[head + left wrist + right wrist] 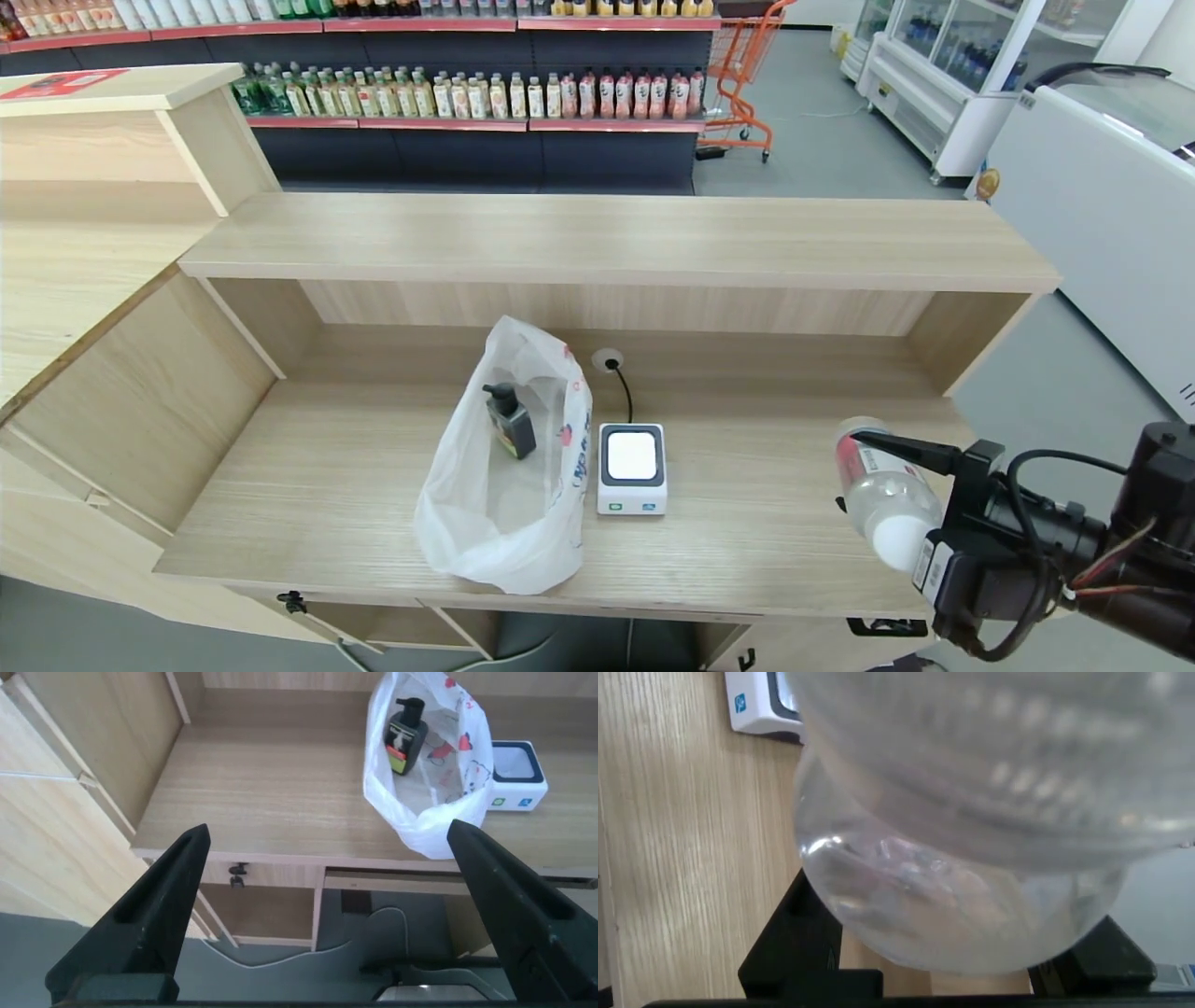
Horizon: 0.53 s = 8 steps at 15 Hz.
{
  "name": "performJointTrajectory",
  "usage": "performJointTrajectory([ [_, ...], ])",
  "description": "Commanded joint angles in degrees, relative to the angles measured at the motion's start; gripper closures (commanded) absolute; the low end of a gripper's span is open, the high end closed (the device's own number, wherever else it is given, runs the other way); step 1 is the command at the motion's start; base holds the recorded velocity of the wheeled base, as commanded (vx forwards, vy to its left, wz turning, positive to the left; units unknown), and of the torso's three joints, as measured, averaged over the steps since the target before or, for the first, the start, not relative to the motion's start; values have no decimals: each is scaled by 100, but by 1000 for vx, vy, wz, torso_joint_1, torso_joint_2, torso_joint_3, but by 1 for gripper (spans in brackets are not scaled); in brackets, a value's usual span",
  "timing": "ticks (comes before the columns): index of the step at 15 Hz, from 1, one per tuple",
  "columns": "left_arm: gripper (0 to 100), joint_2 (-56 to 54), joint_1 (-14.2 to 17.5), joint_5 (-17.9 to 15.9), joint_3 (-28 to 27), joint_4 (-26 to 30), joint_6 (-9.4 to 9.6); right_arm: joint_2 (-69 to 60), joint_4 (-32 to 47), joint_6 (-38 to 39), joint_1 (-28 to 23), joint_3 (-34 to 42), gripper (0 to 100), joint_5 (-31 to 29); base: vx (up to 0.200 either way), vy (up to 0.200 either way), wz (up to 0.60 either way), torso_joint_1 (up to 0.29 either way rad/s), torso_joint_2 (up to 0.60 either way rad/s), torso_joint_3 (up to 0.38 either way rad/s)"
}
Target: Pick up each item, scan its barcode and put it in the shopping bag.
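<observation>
Pinched in the right gripper [851, 469] above the near right corner of the counter [327, 485], the clear bottle [887, 511] could slip from that hold if swung quickly left toward the scanner [632, 467].

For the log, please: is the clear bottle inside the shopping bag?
No, the right gripper holds the clear bottle, apart from the shopping bag.

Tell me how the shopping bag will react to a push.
The shopping bag looks thin and floppy, so a push would probably crumple it rather than slide it. The dark pump bottle inside may anchor it somewhat.
</observation>
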Motion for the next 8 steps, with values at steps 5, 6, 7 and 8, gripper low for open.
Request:
performJointTrajectory([
  [5, 0, 0, 1, 5, 0, -1, 8, 1154, -11, 258, -90, -849, 100, 632, 0, 0, 0, 0, 0, 0],
  [6, 0, 0, 1, 5, 0, -1, 8, 1339, -19, 249, -99, -1034, 100, 816, 0, 0, 0, 0, 0, 0],
  [7, 0, 0, 1, -4, 0, -1, 17, 1470, -11, 258, -90, -1174, 100, 957, 0, 0, 0, 0, 0, 0],
  [8, 0, 0, -8, -4, 0, -1, 17, 1611, 7, 275, -90, -1288, 100, 1133, 0, 200, 0, 2, -2, 2],
])
